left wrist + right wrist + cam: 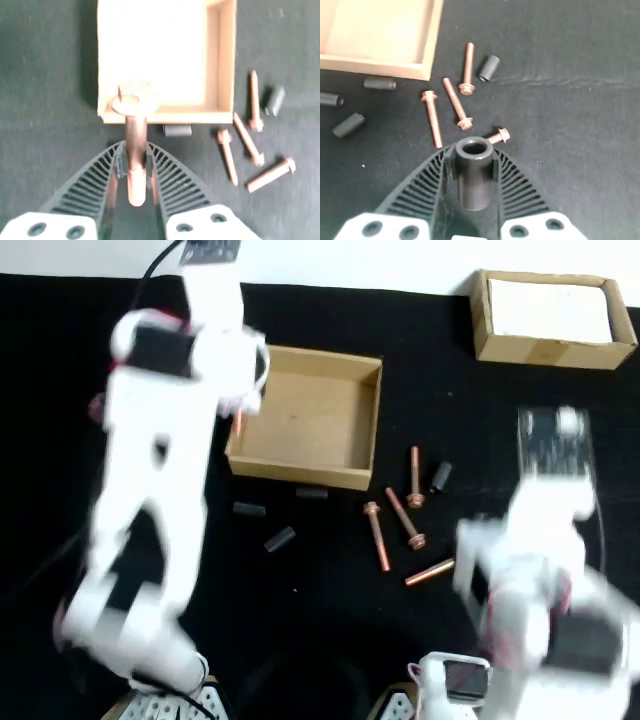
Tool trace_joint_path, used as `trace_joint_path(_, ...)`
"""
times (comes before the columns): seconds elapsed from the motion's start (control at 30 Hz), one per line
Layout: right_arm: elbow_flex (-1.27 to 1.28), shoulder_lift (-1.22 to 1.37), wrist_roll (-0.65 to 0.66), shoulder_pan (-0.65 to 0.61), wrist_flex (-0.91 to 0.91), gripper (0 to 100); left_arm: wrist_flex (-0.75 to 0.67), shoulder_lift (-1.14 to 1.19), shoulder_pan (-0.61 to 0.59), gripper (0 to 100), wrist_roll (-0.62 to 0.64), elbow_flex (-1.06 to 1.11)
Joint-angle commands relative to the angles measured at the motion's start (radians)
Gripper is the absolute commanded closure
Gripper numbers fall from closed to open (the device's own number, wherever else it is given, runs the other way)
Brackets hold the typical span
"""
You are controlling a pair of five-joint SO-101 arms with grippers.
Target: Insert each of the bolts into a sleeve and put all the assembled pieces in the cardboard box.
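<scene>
Two halves held, seemingly for mating: left gripper [135, 150] clamps a bolt [135, 130] at the box [227, 55] edge; right gripper [474, 152] clamps a sleeve [474, 177] farther off.

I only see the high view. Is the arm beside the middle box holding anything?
Observer: Yes, the left gripper is shut on a bolt.
Operator: Has it a sleeve on it?
Observer: No, the bolt's shank is bare.
Operator: And the other arm?
Observer: The right gripper is shut on a sleeve, hollow end showing.
</scene>
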Motion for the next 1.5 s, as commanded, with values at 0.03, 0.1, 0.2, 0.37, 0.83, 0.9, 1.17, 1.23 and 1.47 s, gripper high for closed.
trace_joint_path(0.03,0.185,-0.174,-0.002,-0.056,-0.111,99.1,-0.017,-0.360,0.064,99,-0.005,0.298)
trace_joint_path(0.1,0.289,-0.249,-0.002,-0.081,-0.226,99.1,-0.081,-0.463,0.090,99,-0.002,0.401)
trace_joint_path(0.2,0.437,-0.375,-0.002,-0.142,-0.424,99.1,-0.232,-0.584,0.116,99,-0.002,0.552)
trace_joint_path(0.37,0.714,-0.596,-0.002,-0.280,-0.694,99.1,-0.566,-0.745,0.177,99,-0.002,0.823)
trace_joint_path(0.83,0.938,-0.736,-0.009,-0.328,-0.796,99.1,-1.105,-0.866,0.410,99,0.002,1.141)
trace_joint_path(0.9,0.934,-0.736,-0.068,-0.325,-0.796,99.1,-1.148,-0.866,0.440,99,0.002,1.161)
trace_joint_path(1.17,0.934,-0.736,-0.224,-0.325,-0.796,99.1,-1.267,-0.837,0.470,99,0.002,1.254)
trace_joint_path(1.23,0.934,-0.736,-0.233,-0.325,-0.796,99.1,-1.286,-0.806,0.470,99,0.029,1.254)
trace_joint_path(1.47,0.943,-0.736,-0.235,-0.326,-0.796,99.1,-1.281,-0.711,0.470,99,0.192,1.156)
